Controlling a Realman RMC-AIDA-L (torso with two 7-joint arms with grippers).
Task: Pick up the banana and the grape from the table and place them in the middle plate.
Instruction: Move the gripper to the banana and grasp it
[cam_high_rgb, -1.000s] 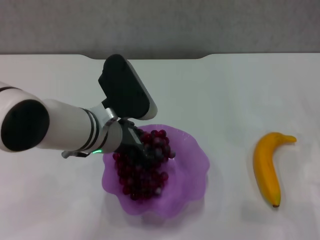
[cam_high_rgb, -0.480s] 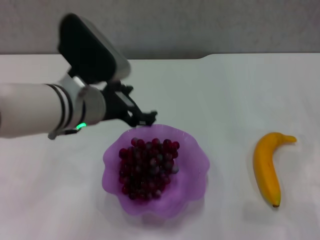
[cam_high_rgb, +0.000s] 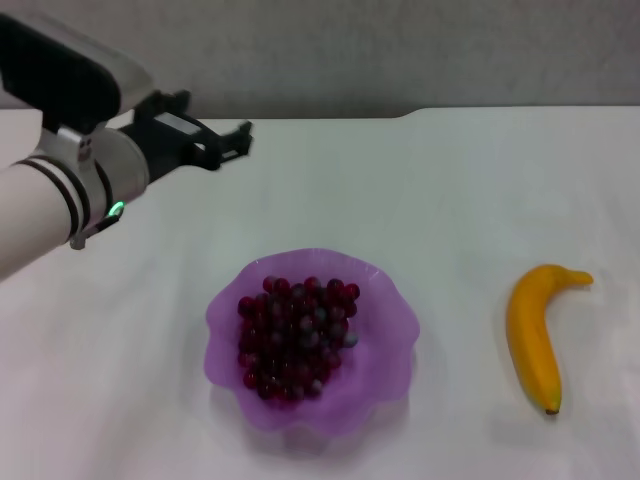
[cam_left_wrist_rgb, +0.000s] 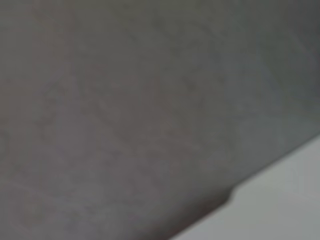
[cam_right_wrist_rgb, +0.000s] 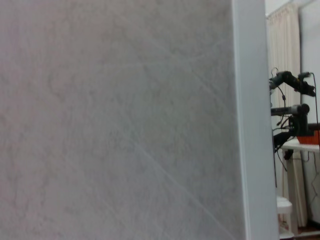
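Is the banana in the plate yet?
No. The banana lies on the table, right of the middle plate, which holds only the grape.

Dark red-purple grape (cam_high_rgb: 296, 340) lay in translucent purple middle plate (cam_high_rgb: 385, 345); banana (cam_high_rgb: 533, 335) was yellow-orange, table (cam_high_rgb: 450, 190) white.

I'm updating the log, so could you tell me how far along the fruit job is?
Done: the grape lies in the middle plate. In hand: nothing; the left gripper is open above the table. Left: the banana lies on the table, right of the plate.
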